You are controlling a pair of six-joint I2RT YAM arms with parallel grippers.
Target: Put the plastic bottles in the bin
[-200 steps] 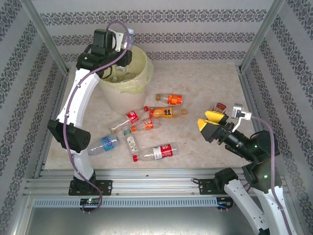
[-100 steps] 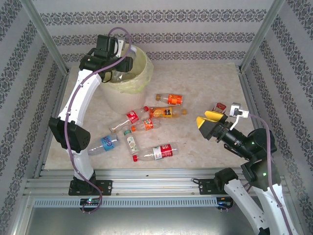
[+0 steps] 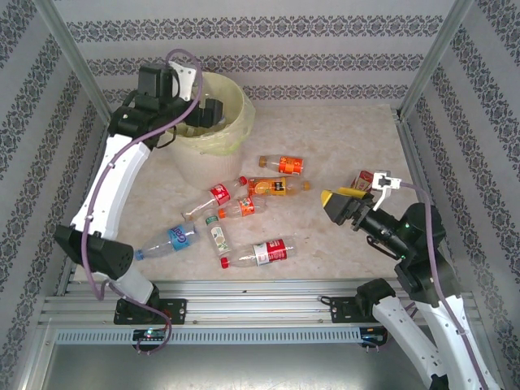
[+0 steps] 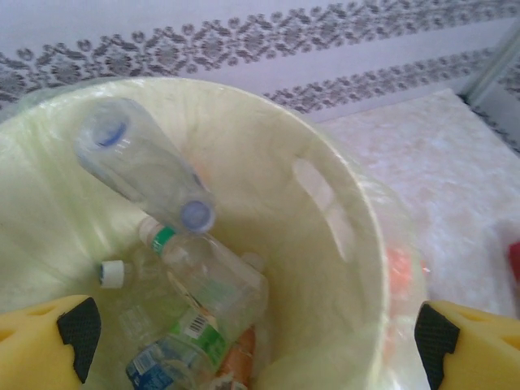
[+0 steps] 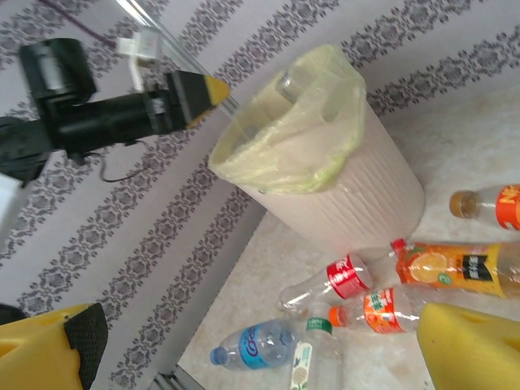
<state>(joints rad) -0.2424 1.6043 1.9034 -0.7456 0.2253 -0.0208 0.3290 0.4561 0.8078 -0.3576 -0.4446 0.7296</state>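
My left gripper (image 3: 205, 112) hangs open over the left rim of the cream bin (image 3: 231, 142), holding nothing. In the left wrist view its yellow fingers (image 4: 49, 341) stand wide apart above the bag-lined bin (image 4: 357, 219). A clear blue-capped bottle (image 4: 146, 166) leans cap-down inside, on several other bottles (image 4: 203, 284). Several plastic bottles lie on the table: red label (image 3: 219, 195), orange juice (image 3: 272, 187), orange label (image 3: 283, 165), blue label (image 3: 172, 238), another red label (image 3: 264, 252). My right gripper (image 3: 340, 207) is open and empty, right of the pile.
A red carton (image 3: 363, 179) lies just behind the right gripper. The marble tabletop (image 3: 325, 130) is fenced by patterned walls and metal posts (image 3: 426, 61). A green-capped bottle (image 3: 218, 236) and an orange-capped one (image 3: 240, 209) lie mid-pile.
The left gripper has opened and let go of the clear bottle, which now lies in the bin. The left arm has shifted slightly toward the front. The right gripper sank a little and turned.
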